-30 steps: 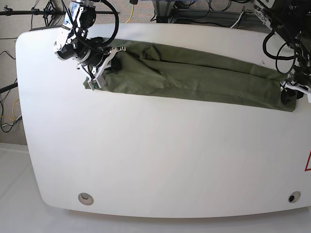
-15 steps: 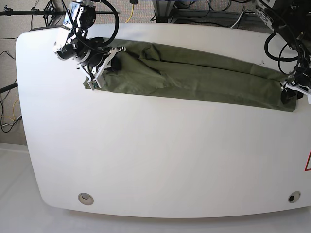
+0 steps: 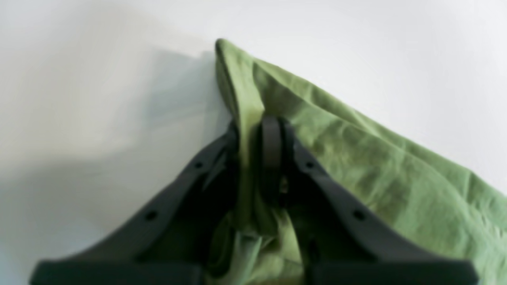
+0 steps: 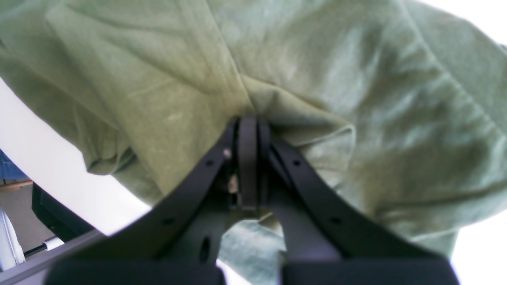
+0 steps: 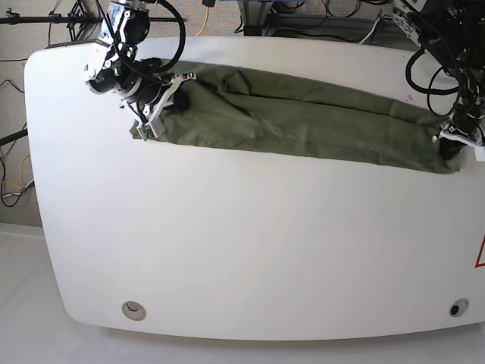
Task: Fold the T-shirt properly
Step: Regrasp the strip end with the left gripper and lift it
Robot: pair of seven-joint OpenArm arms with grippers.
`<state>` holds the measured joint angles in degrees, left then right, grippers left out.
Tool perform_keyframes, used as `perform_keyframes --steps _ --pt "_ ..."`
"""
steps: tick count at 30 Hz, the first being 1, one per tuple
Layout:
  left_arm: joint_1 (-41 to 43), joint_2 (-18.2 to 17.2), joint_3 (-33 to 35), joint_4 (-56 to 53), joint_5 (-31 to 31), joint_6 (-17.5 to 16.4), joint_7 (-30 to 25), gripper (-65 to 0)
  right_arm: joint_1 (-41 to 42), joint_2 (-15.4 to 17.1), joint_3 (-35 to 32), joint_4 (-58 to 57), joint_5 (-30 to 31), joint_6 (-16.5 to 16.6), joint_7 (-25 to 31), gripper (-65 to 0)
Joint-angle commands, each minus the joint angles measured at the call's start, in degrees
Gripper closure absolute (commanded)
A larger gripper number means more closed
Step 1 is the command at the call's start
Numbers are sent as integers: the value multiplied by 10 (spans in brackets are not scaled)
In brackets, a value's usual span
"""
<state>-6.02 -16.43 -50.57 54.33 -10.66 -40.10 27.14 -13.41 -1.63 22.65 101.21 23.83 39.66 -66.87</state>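
Base view, left to right: the right gripper stays clamped on the T-shirt, stretched across the table; the left gripper, pinching the far end, has closed on it for folding.

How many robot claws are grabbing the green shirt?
2. The right gripper pinches the T-shirt at its end on the base view's left; the left gripper pinches the opposite end, near the table's edge.

Your olive-green T-shirt lies as a long creased band, stretched from 10 toward 3 o'clock.
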Motion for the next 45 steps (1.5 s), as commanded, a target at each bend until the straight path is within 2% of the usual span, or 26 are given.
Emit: perform_keyframes --steps 1,14,24,31,38,41,45 --pt "14 10 6 -5 43 1 61 0 -2 1 0 6 -8 3 -10 0" --pt "13 13 5 1 42 1 68 0 -1 1 0 6 -8 3 -10 0" --pt "13 15 6 94 42 1 152 0 0 1 0 6 -8 3 -10 0" --pt "15 31 6 176 42 1 217 0 3 1 0 6 -8 3 -10 0" --pt "17 67 21 271 42 1 283 0 4 1 0 6 -8 3 -10 0" --pt "22 70 28 313 42 1 305 0 4 1 0 6 -8 3 -10 0" --pt "30 99 38 368 41 1 323 0 4 0 0 6 -8 3 -10 0"
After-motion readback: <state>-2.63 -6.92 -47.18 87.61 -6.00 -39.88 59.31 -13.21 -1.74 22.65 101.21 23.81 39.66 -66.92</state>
